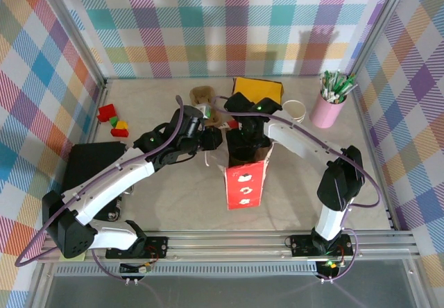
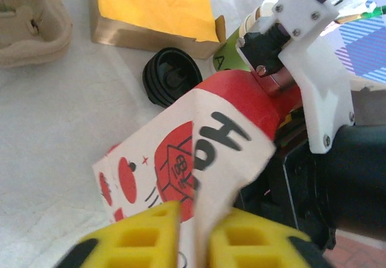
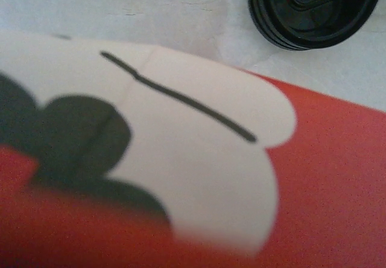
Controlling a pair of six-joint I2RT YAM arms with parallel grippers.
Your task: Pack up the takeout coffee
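- The right gripper (image 1: pixel 248 143) reaches down into the open mouth of the standing bag (image 1: pixel 244 186). Whether its jaws are spread or closed inside cannot be told.
- The left gripper (image 2: pixel 202 235) has the bag's top edge between its yellow fingers (image 2: pixel 145 232). Whether it clamps the paper or has let go cannot be told.
- The cup (image 1: pixel 294 109) stands upright on the tabletop (image 1: pixel 312 183), beyond and to the right of the right gripper, outside the bag and just beside the pen cup (image 1: pixel 327 107).
- A black lid (image 2: pixel 172 75) lies past the bag, ahead of the left gripper.
- The step in hand looks like opening the bag. To do it well, the left gripper should hold its edge steady while the right spreads the mouth wide without tipping the bag, and only then go for the cup.
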